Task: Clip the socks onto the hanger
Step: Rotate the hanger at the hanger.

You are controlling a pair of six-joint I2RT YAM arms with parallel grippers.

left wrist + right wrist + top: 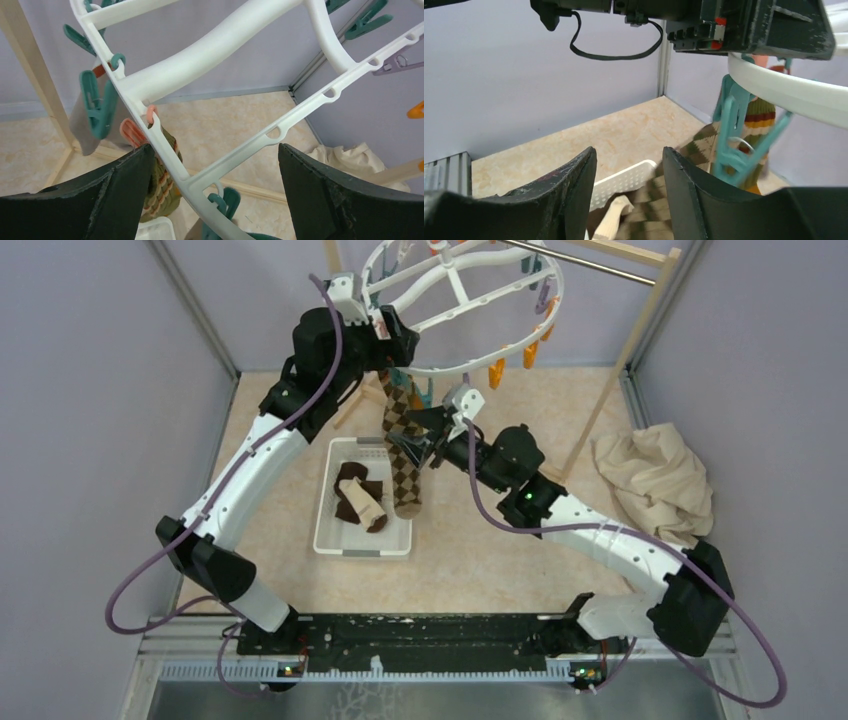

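Hanger (455, 280) fills the space around the left gripper (215, 155). The gripper is raised to the hanger's near rim, and its fingers stand as wide apart as they go. The white rim and a cross rib run up between those fingers, which close on nothing. I cannot tell whether the left-hand finger touches the rim.

A wooden rack (600, 410) stands beyond and to the right of both grippers. A beige cloth (655, 480) lies crumpled well to the right of the right gripper (425, 435). A white basket (330, 530) sits below and to the left of that gripper, with dark brown and cream socks (360, 500) heaped in it.

The argyle sock (405, 460) hangs from under the hanger's rim, just beside the right gripper. In the wrist view it lies low in the gap between the fingers and just beyond the right-hand finger's tip. The right gripper's fingers are partly spread and hold nothing; floor, the basket's edge and sock fabric show in the gap.

A striped sock (162, 185), green and orange, hangs just behind the left gripper's left-hand finger, under a pale pink peg (132, 132). A teal peg (734, 140) dangles from the rim, up and to the right of the right gripper, in front of both hanging socks.
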